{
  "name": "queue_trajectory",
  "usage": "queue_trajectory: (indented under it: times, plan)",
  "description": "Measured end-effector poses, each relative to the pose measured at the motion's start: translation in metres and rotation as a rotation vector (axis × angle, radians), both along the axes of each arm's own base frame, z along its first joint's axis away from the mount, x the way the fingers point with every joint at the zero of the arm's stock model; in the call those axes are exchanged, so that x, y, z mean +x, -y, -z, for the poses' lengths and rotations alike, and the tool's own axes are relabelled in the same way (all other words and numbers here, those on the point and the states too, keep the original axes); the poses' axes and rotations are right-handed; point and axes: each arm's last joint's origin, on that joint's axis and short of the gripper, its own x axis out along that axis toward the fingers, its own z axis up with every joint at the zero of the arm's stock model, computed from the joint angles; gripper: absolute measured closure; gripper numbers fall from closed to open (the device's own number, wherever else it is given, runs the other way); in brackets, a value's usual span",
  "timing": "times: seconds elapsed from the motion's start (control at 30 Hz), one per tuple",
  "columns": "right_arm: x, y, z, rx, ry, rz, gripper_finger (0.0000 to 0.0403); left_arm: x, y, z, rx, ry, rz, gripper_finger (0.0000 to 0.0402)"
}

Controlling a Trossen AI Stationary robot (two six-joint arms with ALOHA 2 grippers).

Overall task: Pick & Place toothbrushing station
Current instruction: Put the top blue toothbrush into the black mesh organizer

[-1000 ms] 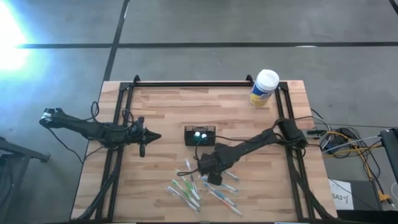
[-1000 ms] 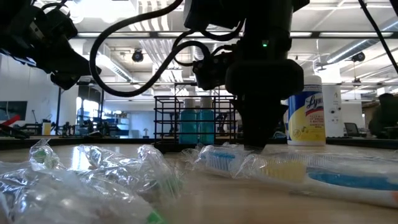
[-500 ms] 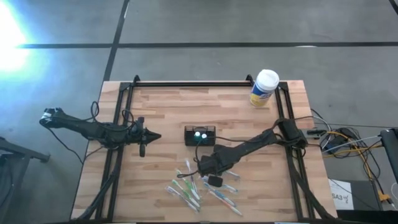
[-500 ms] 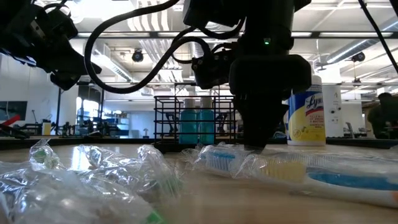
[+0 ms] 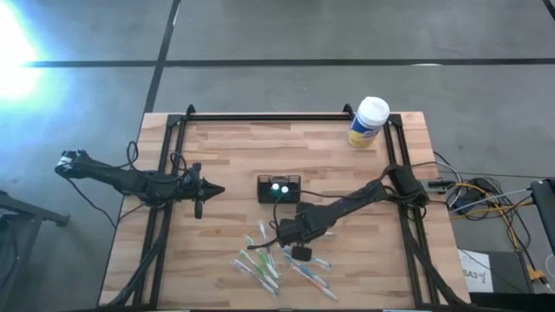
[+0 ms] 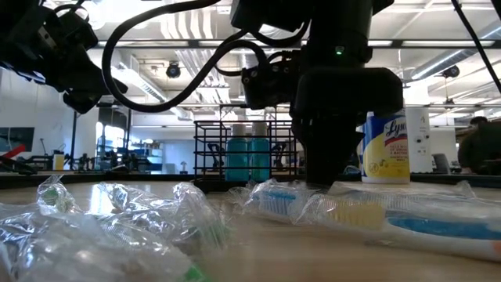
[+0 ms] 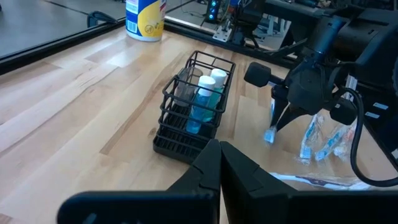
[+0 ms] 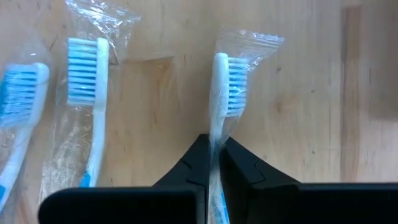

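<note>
Over toothbrushes (image 5: pixel 282 264), right gripper (image 5: pixel 286 232) downturned.

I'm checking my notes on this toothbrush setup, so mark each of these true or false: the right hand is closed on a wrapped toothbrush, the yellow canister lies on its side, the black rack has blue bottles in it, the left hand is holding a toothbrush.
1. The right hand is closed on a wrapped toothbrush. True.
2. The yellow canister lies on its side. False: it stands upright near the table's far right corner.
3. The black rack holds blue bottles. True.
4. The left hand holds a toothbrush. False: it is shut on nothing, away from the toothbrushes.
</note>
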Motion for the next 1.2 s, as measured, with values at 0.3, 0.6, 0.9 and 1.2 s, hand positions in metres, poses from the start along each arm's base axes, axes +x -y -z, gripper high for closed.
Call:
queue_trajectory:
  times: [0.3,0.6,0.9,1.2]
  plan:
    - [-0.009,-0.011,-0.043,-0.070,0.149,-0.043,0.0389,0.000,0.000,0.000,0.000,0.000,0.000,0.0399]
    - [-0.032,-0.020,-0.114,-0.079,0.452,-0.175,0.0389,-0.001,0.000,0.002,0.005,-0.019,0.001,0.0399]
    - [-0.080,0.015,-0.177,-0.197,1.065,-0.382,0.0389,-0.001,0.000,0.002,0.008,-0.020,0.001,0.0399]
    - [-0.122,0.079,-0.139,-0.289,1.520,-0.196,0.0390,-0.001,0.000,0.002,0.020,-0.021,-0.001,0.0399]
